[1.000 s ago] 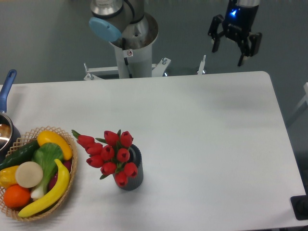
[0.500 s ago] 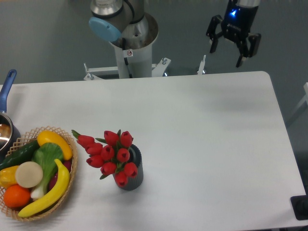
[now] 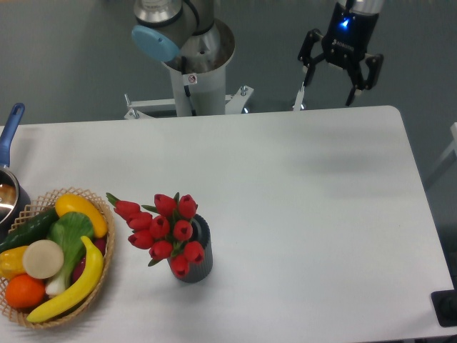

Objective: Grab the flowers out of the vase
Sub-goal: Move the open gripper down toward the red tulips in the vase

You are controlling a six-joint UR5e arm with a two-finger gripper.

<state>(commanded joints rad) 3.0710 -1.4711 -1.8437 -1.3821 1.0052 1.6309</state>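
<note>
The fingers (image 3: 308,61) are spread wide apart with nothing between them, hanging in the air beyond the far edge of the tabletop (image 3: 300,186), toward its far right corner. A small blue light glows on the body just above them. Both black prongs point downward, well clear of the white surface.

The flowers (image 3: 163,227) are a bunch of red tulip buds sitting in the vase (image 3: 197,263), which stands upright near the front edge of the tabletop, left of the middle. The bunch leans out over the left side of the vase and spreads wider than its rim, with one bud reaching furthest left. The vase is dark grey and round, and only its right side and lower part show past the blooms.

Just beside the flowers, at the front left corner, a wicker basket (image 3: 100,275) holds fruit and vegetables, among them a banana (image 3: 75,286), an orange (image 3: 24,291) and a cucumber (image 3: 27,230). A pot (image 3: 8,189) with a blue handle sits at the left edge. Behind the far edge, left of the middle, rises the shiny metal pedestal (image 3: 200,68) of the arm
</note>
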